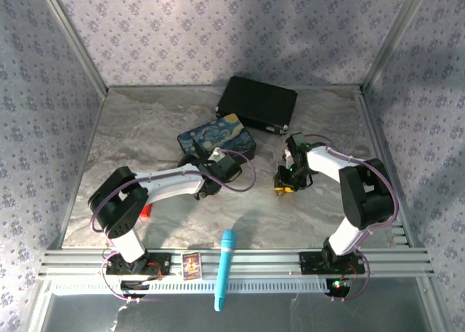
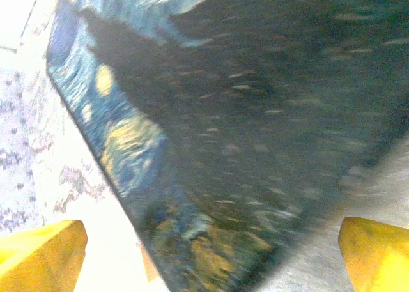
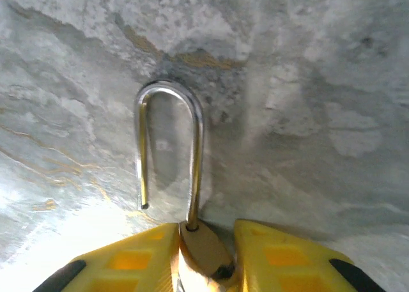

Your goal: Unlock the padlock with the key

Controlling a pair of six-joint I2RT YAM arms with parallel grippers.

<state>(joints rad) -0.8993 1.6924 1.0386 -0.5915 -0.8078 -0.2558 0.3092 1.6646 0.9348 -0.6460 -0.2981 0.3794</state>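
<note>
The brass padlock (image 3: 204, 247) sits between the yellow fingers (image 3: 128, 260) of my right gripper (image 3: 208, 253), low over the marble table at the right (image 1: 285, 187). Its silvery shackle (image 3: 169, 138) points away from me, with one leg out of the body and hanging free. The body leans on the left finger, with a dark gap to the right finger, so the jaws stand slightly parted. My left gripper (image 2: 211, 260) is wide open, its yellow fingertips (image 2: 45, 253) at the frame's bottom corners, close over the painted box (image 2: 243, 113). The key is out of view.
The painted starry box (image 1: 216, 137) lies mid-table with a black case (image 1: 258, 103) behind it. A small red thing (image 1: 145, 211) lies by the left arm. A blue pen (image 1: 225, 270) and a small card (image 1: 192, 265) rest on the front rail.
</note>
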